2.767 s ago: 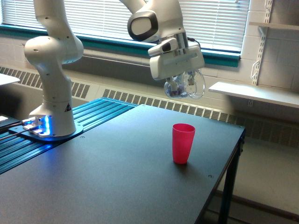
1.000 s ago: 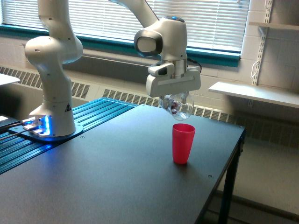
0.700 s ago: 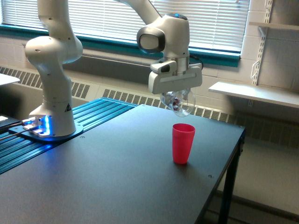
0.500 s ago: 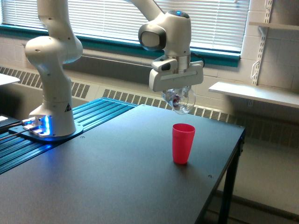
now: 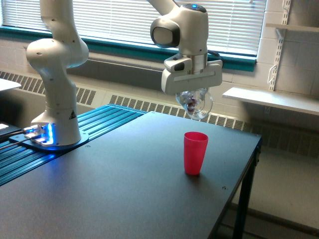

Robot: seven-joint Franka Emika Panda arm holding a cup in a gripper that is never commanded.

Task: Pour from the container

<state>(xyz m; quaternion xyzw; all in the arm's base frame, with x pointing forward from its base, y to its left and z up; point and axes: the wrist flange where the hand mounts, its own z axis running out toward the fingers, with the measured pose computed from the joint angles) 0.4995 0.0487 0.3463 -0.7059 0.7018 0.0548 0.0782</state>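
My gripper (image 5: 193, 97) hangs below the white arm and is shut on the container (image 5: 198, 105), a clear plastic cup with small pinkish and white pieces showing through. The container is tipped, its rim facing down and toward the exterior view's right. It hangs in the air above the opaque pink-red cup (image 5: 195, 153), which stands upright on the black table (image 5: 124, 189). A clear gap separates the container from the pink-red cup's rim. The fingers themselves are mostly hidden behind the gripper body and the cup.
The arm's white base (image 5: 54, 99) stands on a blue ribbed platform (image 5: 75, 144) at the exterior view's left. The table's edge (image 5: 244, 184) drops off at the right. A white shelf (image 5: 271, 99) and window blinds (image 5: 114, 20) are behind.
The gripper with the container has risen and shifted toward the exterior view's right, away from the pink-red cup's rim. The pink-red cup has stayed in place.
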